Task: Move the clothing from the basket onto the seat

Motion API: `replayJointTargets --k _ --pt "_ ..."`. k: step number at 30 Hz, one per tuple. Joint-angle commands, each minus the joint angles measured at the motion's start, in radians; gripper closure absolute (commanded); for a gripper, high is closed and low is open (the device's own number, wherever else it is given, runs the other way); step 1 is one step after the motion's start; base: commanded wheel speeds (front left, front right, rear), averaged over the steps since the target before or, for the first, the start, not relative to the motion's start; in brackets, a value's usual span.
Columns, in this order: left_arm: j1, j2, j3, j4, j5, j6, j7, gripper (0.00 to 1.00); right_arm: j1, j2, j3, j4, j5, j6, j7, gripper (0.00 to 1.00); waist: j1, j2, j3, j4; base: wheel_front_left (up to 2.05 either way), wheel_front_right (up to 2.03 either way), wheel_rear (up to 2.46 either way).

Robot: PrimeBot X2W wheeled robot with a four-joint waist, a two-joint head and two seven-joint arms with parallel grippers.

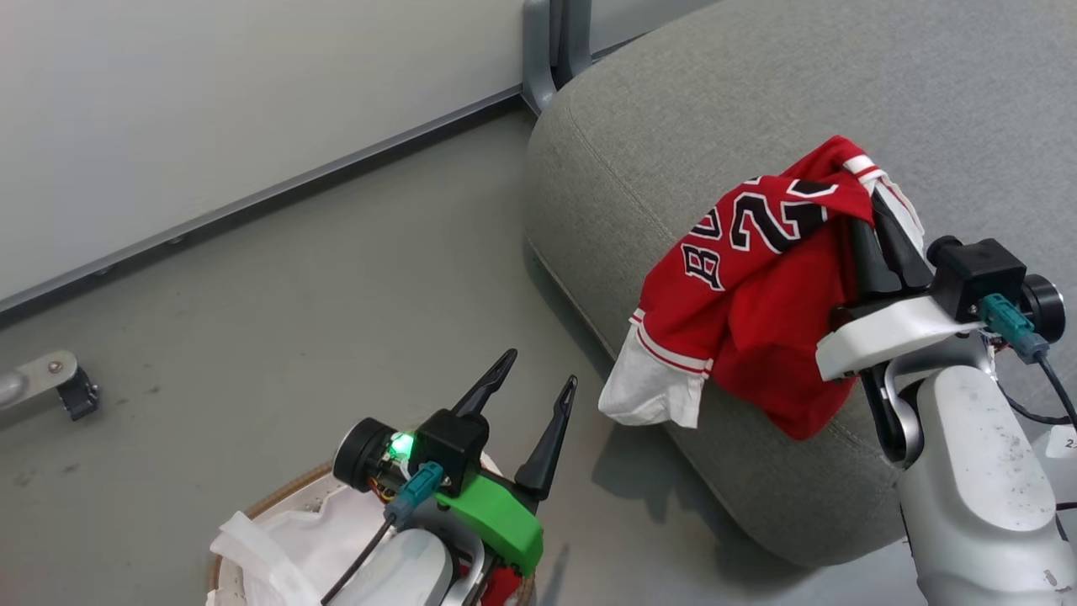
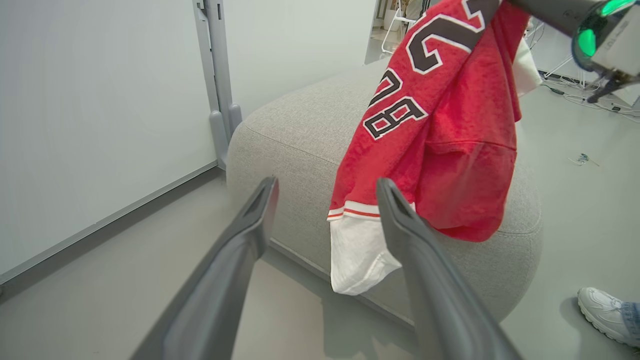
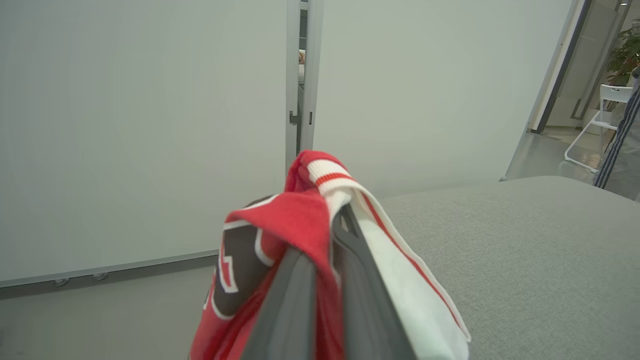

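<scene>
A red jersey (image 1: 749,295) with black white-edged numerals hangs from my right gripper (image 1: 867,206), which is shut on its upper edge. The cloth drapes over the rounded corner of the grey seat (image 1: 724,101), and its white hem dangles past the edge. In the right wrist view the gripper (image 3: 340,217) pinches the jersey (image 3: 295,215) above the seat (image 3: 525,240). My left gripper (image 1: 543,368) stands open and holds nothing, above the basket (image 1: 278,497) with its white liner. A bit of red cloth (image 1: 503,582) shows in the basket under that wrist. From the left wrist, the open gripper (image 2: 326,182) points at the jersey (image 2: 440,125).
Bare grey floor lies between basket and seat. A grey post foot (image 1: 547,50) stands at the wall behind the seat. A metal bracket (image 1: 50,383) sits on the floor at left. A person's white shoe (image 2: 602,310) is to the right of the seat's near end.
</scene>
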Motion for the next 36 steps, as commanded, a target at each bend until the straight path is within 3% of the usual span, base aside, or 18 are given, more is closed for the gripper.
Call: replayJointTargets --k 1,8,11,22,28,32,36 --pt "-0.018 0.007 -0.002 0.0 0.005 -0.005 0.0 0.0 -0.016 -0.002 -0.014 -0.005 0.003 -0.001 -0.005 1.0 0.0 -0.0001 0.04 -0.016 0.0 0.0 0.0" --pt "-0.052 0.019 -0.028 -0.014 0.033 -0.012 0.013 0.0 -0.163 -0.002 -0.113 0.005 -0.094 -0.001 -0.005 1.0 0.0 -0.0001 0.104 0.05 0.0 0.0 0.0" --pt "-0.07 0.023 -0.039 -0.029 0.045 -0.014 0.025 0.0 -0.263 -0.04 -0.161 0.015 -0.146 -0.001 -0.005 0.98 0.0 -0.0001 0.138 0.089 0.0 0.0 0.0" --pt "-0.132 0.03 -0.073 -0.085 0.079 -0.015 0.058 0.0 -0.663 -0.286 -0.276 0.176 -0.205 -0.001 0.015 1.0 0.0 -0.0001 0.278 0.256 0.0 0.0 0.0" --pt "-0.167 0.031 -0.077 -0.129 0.092 -0.004 0.076 0.0 -0.754 -0.426 -0.272 0.287 -0.226 -0.001 0.052 1.0 0.0 -0.0001 0.358 0.331 0.0 0.0 0.0" --pt "-0.178 0.045 -0.068 -0.169 0.097 0.011 0.095 0.0 -0.765 -0.452 -0.3 0.394 -0.227 -0.001 0.056 1.0 0.0 -0.0001 0.409 0.332 0.0 0.0 0.0" --pt "-0.166 0.063 -0.07 -0.197 0.098 0.021 0.111 0.0 -0.691 -0.418 -0.335 0.552 -0.267 -0.001 0.041 1.0 0.0 -0.0001 0.436 0.321 0.0 0.0 0.0"
